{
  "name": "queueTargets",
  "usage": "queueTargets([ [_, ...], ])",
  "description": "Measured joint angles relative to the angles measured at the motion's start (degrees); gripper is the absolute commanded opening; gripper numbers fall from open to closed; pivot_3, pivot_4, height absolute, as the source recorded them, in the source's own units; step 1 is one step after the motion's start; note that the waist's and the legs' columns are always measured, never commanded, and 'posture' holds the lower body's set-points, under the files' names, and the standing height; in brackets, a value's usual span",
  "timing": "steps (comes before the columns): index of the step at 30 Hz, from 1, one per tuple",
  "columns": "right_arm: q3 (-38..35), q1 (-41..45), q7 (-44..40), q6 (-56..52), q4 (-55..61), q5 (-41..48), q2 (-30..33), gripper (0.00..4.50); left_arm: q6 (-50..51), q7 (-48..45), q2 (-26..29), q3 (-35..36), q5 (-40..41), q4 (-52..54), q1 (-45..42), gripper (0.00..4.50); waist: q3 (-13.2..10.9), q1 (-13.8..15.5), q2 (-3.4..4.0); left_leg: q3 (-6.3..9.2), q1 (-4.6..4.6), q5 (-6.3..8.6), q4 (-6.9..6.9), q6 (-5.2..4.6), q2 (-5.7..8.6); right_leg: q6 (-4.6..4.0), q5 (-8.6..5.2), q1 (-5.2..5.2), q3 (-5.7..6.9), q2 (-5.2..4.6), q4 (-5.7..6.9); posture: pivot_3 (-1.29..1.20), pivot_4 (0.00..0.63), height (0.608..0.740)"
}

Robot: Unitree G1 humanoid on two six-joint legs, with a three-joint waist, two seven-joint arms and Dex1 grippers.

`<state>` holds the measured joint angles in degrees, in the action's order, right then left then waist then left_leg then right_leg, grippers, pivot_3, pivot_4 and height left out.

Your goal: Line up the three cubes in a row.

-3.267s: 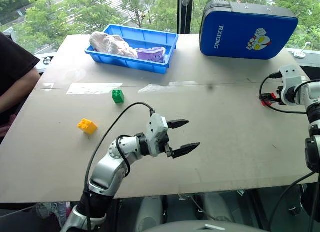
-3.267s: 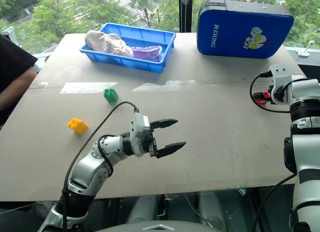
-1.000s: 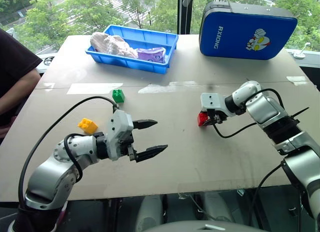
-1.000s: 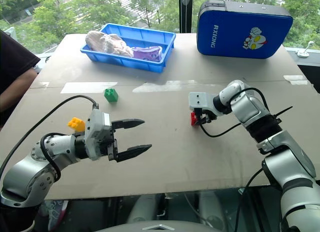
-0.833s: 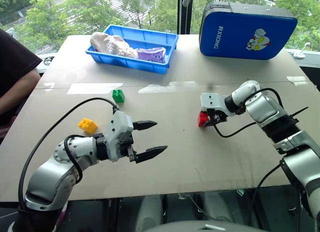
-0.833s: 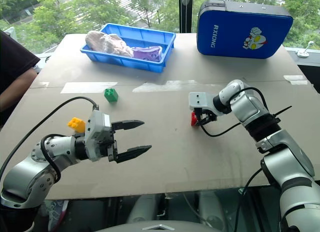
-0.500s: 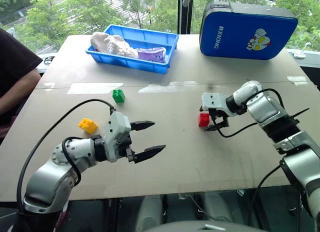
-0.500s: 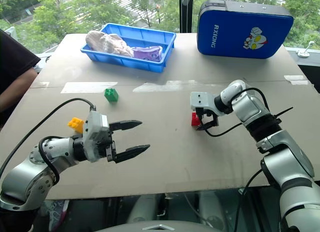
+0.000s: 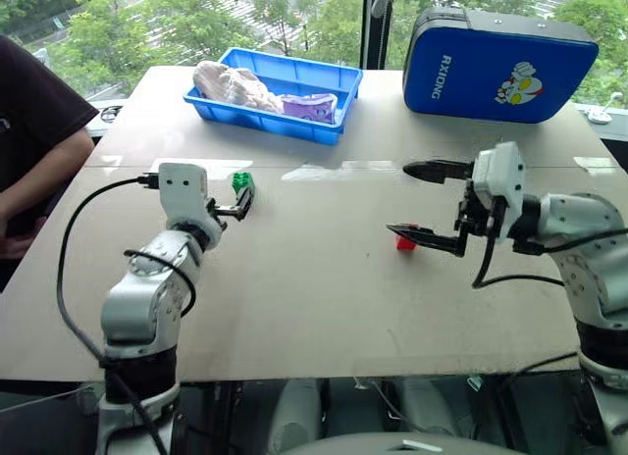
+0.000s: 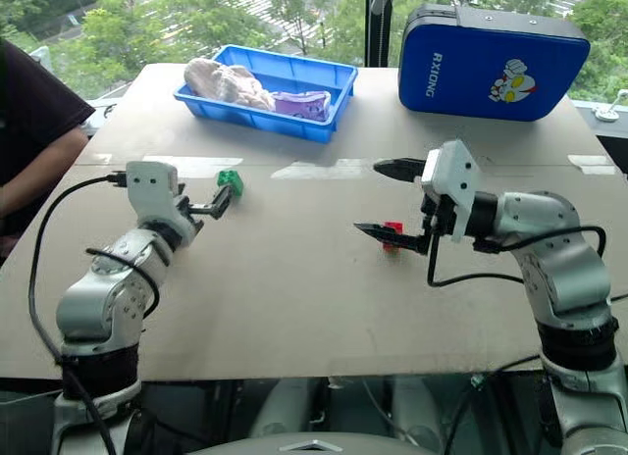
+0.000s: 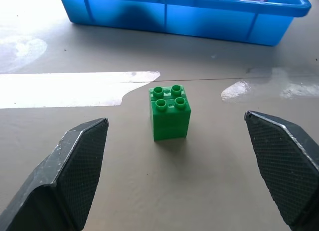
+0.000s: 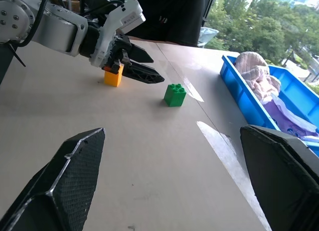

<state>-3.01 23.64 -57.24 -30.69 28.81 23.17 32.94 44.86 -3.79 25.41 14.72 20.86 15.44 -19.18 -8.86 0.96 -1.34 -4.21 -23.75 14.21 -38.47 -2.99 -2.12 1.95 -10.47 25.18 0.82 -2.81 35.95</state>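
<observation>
Left gripper (image 11: 184, 176), fingers released, faces the green cube (image 11: 170, 112): a light, rigid, slick brick best pinched across its flat side walls; right gripper (image 9: 424, 203) likewise released.

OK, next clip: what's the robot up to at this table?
It is arranging three toy cubes. The left end effector is open and pointed at the green cube, which sits ahead of its fingers, ungripped. The right end effector is open above the table, with the red cube lying free beneath it. The yellow-orange cube rests beside the left arm.
</observation>
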Motion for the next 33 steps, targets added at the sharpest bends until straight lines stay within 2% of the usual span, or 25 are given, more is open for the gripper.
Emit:
queueTargets([
  [5,-2.6,-2.7,3.1,0.1,4.1,1.7,2.0,4.47,-2.3,-2.9,1.6,-2.0,-2.7,-12.2,-8.3,4.50,0.0,-0.4,-0.03,-0.02,0.05,-0.01,0.01,0.01,0.03,0.01,0.04,0.00,-0.03,0.07,0.00,0.00,0.150,0.740],
  [10,-3.6,-5.1,5.3,0.0,5.3,4.0,2.8,4.47,-4.5,-8.1,2.1,-4.9,-4.4,-24.5,-13.0,4.50,0.0,-0.2,-0.05,-0.05,-0.01,-0.01,0.02,0.01,0.01,0.08,0.08,0.00,0.00,0.08,-0.03,0.00,0.150,0.740],
  [16,-4.4,-8.0,7.7,0.2,7.1,4.4,3.9,4.47,-9.1,-9.2,1.7,-6.2,-7.3,-34.9,-18.2,4.50,0.0,-0.2,-0.10,-0.03,-0.03,-0.01,0.02,0.01,0.02,0.09,0.09,0.00,-0.02,0.04,-0.07,0.00,0.150,0.740],
  [17,-4.4,-8.3,8.0,0.2,7.3,4.5,4.1,4.50,-9.7,-9.2,1.4,-6.3,-7.8,-36.2,-18.9,3.97,0.0,-0.2,-0.10,-0.03,-0.03,-0.01,0.02,0.01,0.02,0.09,0.09,0.00,-0.02,0.04,-0.07,0.00,0.150,0.740],
  [19,-4.5,-8.7,8.5,0.2,7.8,4.7,4.5,4.50,-10.5,-9.2,1.1,-6.6,-8.5,-37.7,-19.2,3.24,0.0,-0.2,-0.10,-0.02,-0.02,-0.01,0.02,0.01,0.02,0.09,0.09,0.00,-0.03,0.04,-0.07,0.00,0.150,0.740],
  [23,-4.8,-9.5,9.4,0.2,8.9,5.3,5.9,4.50,-10.7,-9.6,0.6,-6.9,-9.6,-39.2,-19.2,1.27,-0.1,-0.2,-0.12,-0.01,-0.02,-0.01,0.02,0.01,0.00,0.09,0.09,0.01,-0.01,0.05,-0.06,0.00,0.150,0.740],
  [28,-4.9,-10.2,10.7,0.1,9.4,5.6,6.8,4.50,-11.9,-13.1,1.1,-6.6,-9.3,-38.3,-18.4,1.33,-0.1,-0.2,-0.13,0.00,-0.03,-0.01,0.02,0.01,-0.01,0.09,0.09,0.01,-0.02,0.03,-0.06,0.00,0.150,0.740],
  [32,-5.3,-12.0,11.8,0.1,10.9,6.1,7.5,4.50,-14.6,-31.7,4.9,-8.9,-3.4,-29.5,-14.2,1.33,-0.1,-0.3,-0.13,-0.01,-0.07,0.00,0.03,0.01,-0.07,-0.03,0.02,0.05,-0.03,0.00,-0.06,0.00,0.150,0.740],
  [33,-5.4,-12.3,11.9,0.1,11.0,6.1,7.6,4.50,-15.3,-33.8,5.2,-9.2,-2.8,-28.6,-13.9,1.33,-0.1,-0.2,-0.13,-0.01,-0.05,0.00,0.03,0.01,-0.07,-0.15,-0.05,0.04,-0.03,0.00,-0.06,0.00,0.150,0.740],
])
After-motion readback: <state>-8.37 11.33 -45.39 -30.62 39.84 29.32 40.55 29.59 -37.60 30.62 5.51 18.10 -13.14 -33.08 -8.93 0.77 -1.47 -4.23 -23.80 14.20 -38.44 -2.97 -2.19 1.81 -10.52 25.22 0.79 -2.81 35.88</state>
